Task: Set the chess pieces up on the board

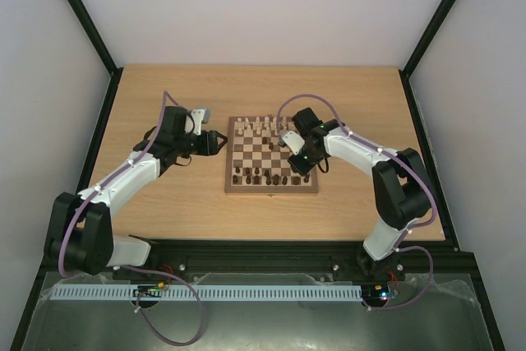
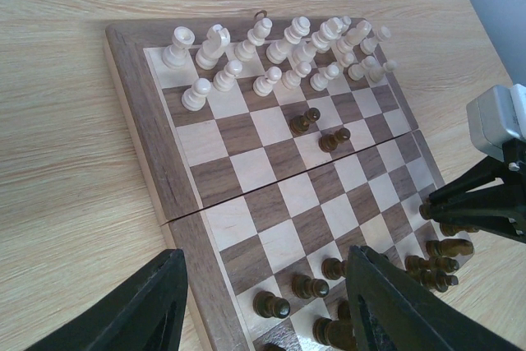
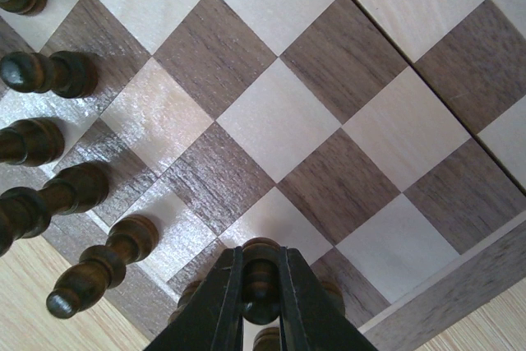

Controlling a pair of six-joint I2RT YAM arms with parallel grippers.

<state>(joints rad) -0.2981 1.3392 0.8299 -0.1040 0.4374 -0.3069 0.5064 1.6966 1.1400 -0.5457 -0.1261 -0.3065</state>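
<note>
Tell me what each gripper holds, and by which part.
Right gripper pinches a dark chess piece near its top. Left gripper holds nothing; its jaws stand open.

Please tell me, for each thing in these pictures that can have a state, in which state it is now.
Board: unfolded, lying flat.
Pale pieces: upright, in two rows along the far side.
Two dark pieces: upright, out on the middle squares.
Other dark pieces: gathered along the near side.
Left end effector: open, empty.
Right end effector: shut on one dark piece.
</note>
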